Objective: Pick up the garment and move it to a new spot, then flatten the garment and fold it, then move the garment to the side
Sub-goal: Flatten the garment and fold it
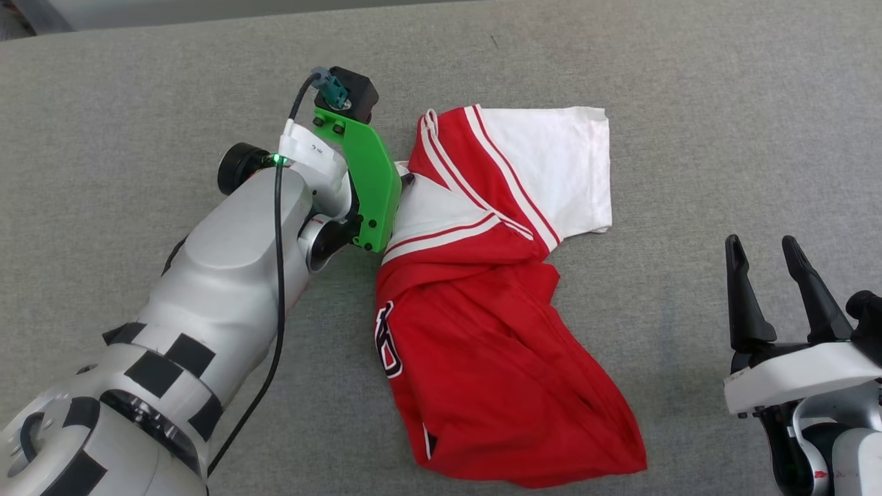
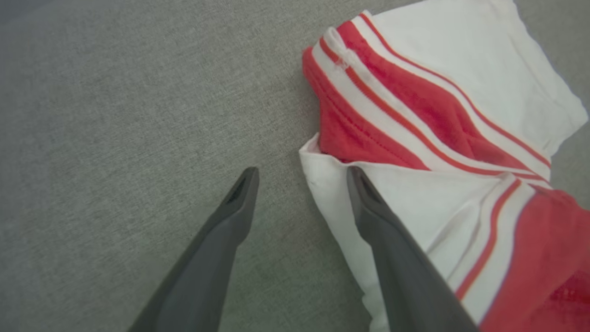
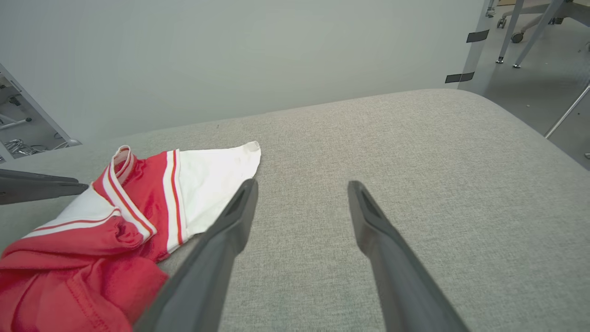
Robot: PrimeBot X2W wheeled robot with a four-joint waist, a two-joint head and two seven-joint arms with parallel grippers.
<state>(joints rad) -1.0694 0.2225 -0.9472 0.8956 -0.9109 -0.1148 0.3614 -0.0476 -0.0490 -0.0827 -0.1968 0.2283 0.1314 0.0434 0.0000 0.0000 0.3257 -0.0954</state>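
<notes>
Broadly, a grey woven surface, like the top of a cushion, takes up the head view. The right wrist view shows a plain pale wall rising behind it. At the right of that view the surface ends in a rounded edge, and past it lies a smooth grey floor with thin metal legs standing on it.

The garment lies crumpled near the middle of the surface, with one white sleeve on the far side and the red body toward the robot. Bare surface is wide on its far side and on both sides of it.

The left gripper stands with jaws wide apart at the garment's left edge. One finger is over white sleeve cloth, the other over bare surface, and nothing is gripped. The right gripper is also spread wide and empty, well apart from the garment on its right, above bare surface.
</notes>
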